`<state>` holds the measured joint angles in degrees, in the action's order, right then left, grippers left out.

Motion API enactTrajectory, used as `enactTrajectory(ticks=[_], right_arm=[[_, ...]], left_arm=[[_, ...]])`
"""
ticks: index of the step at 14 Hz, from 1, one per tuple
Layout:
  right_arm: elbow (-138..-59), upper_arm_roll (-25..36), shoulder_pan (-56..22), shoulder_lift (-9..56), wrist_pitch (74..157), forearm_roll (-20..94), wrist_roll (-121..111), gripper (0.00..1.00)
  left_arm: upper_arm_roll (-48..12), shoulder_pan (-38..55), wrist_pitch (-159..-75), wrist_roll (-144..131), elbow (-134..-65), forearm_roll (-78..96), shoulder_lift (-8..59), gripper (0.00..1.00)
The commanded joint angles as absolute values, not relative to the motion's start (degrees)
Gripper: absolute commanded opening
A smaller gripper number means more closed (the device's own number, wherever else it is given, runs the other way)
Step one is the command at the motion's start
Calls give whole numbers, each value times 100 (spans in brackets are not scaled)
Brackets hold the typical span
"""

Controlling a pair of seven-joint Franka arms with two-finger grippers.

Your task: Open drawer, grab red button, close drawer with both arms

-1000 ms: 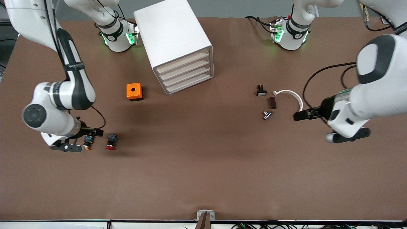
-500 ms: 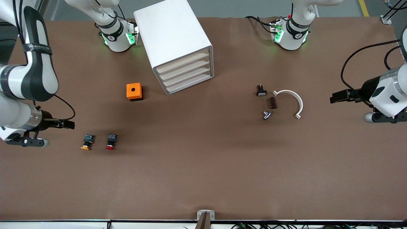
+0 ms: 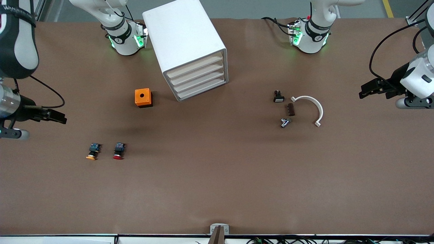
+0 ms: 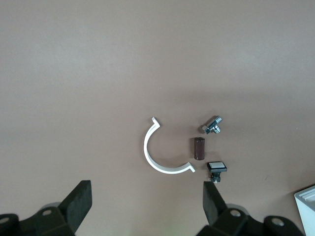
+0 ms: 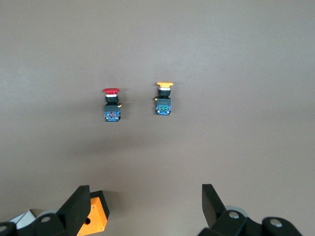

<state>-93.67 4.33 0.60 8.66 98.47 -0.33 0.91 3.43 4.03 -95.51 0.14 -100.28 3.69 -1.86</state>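
The white cabinet [image 3: 184,40] stands near the right arm's base, and all of its drawers [image 3: 197,80] are shut. The red-capped button [image 3: 118,151] lies on the table nearer the front camera, beside an orange-capped one [image 3: 92,151]. Both also show in the right wrist view, the red button [image 5: 111,104] and the orange-capped one [image 5: 164,98]. My right gripper [image 3: 58,117] [image 5: 145,209] is open and empty, in the air over the right arm's end of the table. My left gripper [image 3: 368,89] [image 4: 146,206] is open and empty, over the left arm's end.
An orange box [image 3: 143,97] with a hole sits beside the cabinet. Toward the left arm's end lie a black white-faced button [image 3: 278,97], a brown block [image 3: 290,109], a metal fitting [image 3: 284,122] and a white arc [image 3: 310,103].
Both arms have drawn back and up toward their own table ends. The right gripper has left the orange-capped button and the left gripper the white arc. Nothing on the table moved.
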Motion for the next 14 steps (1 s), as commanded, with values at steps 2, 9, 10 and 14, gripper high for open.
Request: enactTrajectory(ticks=[2, 9, 10, 14], right_arm=[[-8879, 352, 132, 756, 9222, 44, 35, 100], [-8517, 351, 141, 782, 8851, 18, 18, 100], [-8517, 360, 149, 782, 8851, 18, 26, 100], [-8517, 360, 149, 782, 8859, 44, 35, 100]], left_arm=[[-624, -448, -9668, 105, -9837, 211, -238, 99], [-511, -247, -9659, 88, -9299, 229, -35, 99], [-371, -116, -9659, 88, -9229, 229, -35, 99], [-202, -26, -9659, 53, -8930, 220, 53, 99]])
